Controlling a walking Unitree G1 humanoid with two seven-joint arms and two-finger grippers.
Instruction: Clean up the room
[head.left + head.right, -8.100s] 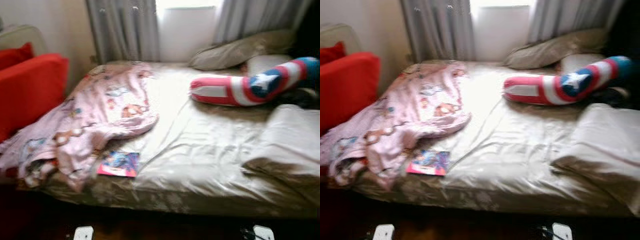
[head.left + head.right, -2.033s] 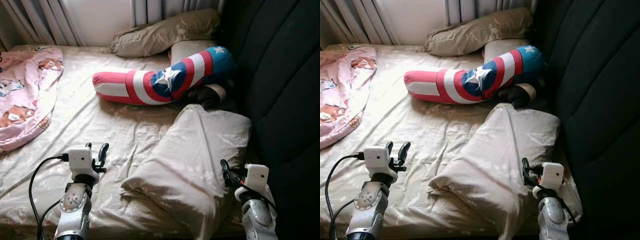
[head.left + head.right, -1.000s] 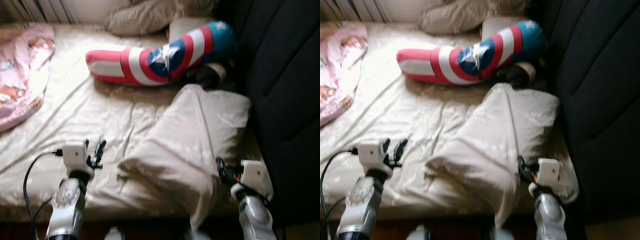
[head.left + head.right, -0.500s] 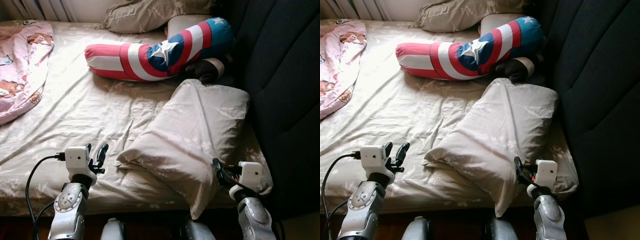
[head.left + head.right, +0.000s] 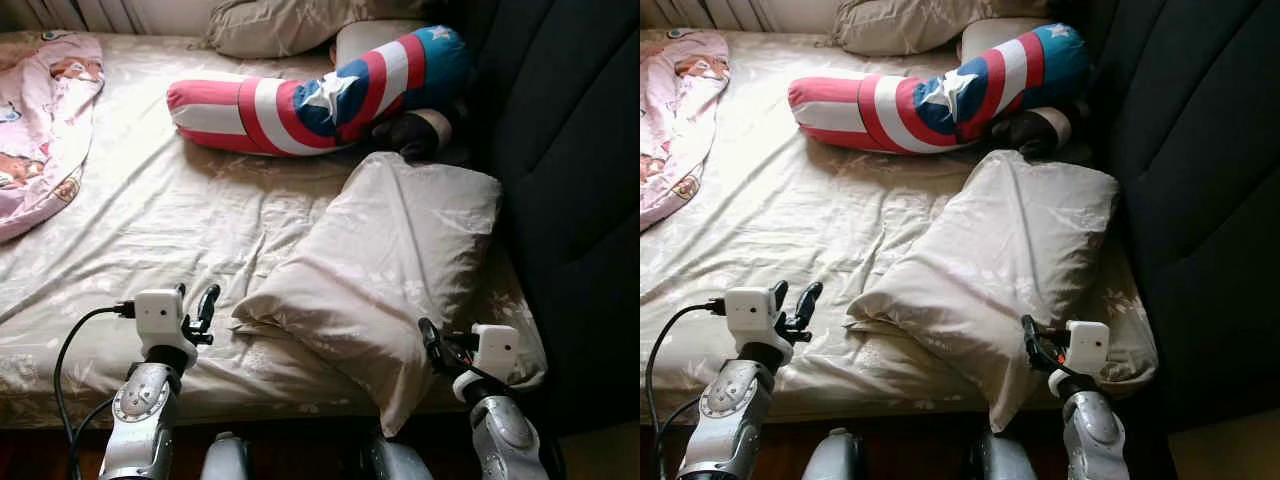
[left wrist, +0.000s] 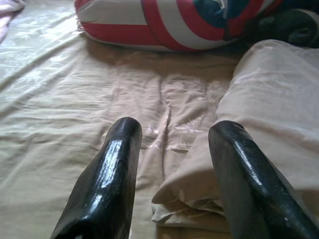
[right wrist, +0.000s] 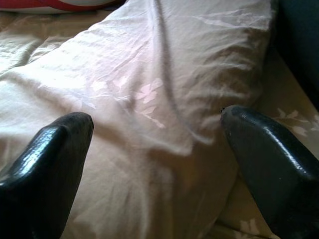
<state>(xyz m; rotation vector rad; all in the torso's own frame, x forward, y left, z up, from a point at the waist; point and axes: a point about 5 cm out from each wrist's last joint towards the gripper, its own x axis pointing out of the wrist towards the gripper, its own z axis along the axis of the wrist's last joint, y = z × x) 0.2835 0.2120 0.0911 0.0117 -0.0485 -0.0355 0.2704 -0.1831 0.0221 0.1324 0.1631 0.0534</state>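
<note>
Though apart, hands [image 5: 196, 305] beside pillow [image 5: 385, 260]

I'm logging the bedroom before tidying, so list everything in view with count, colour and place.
Bed sheet: one, beige, covering the mattress.
Front pillow: one, beige, lying askew near the bed's right front edge.
Back pillows: two, beige, at the far side.
Bolster cushion: one, red, white and blue with a star, behind the front pillow.
Blanket: one, pink patterned, far left.
Headboard: one, dark, along the right.
Left end effector: open, over the sheet.
Right end effector: open, at the front pillow's near edge.
</note>
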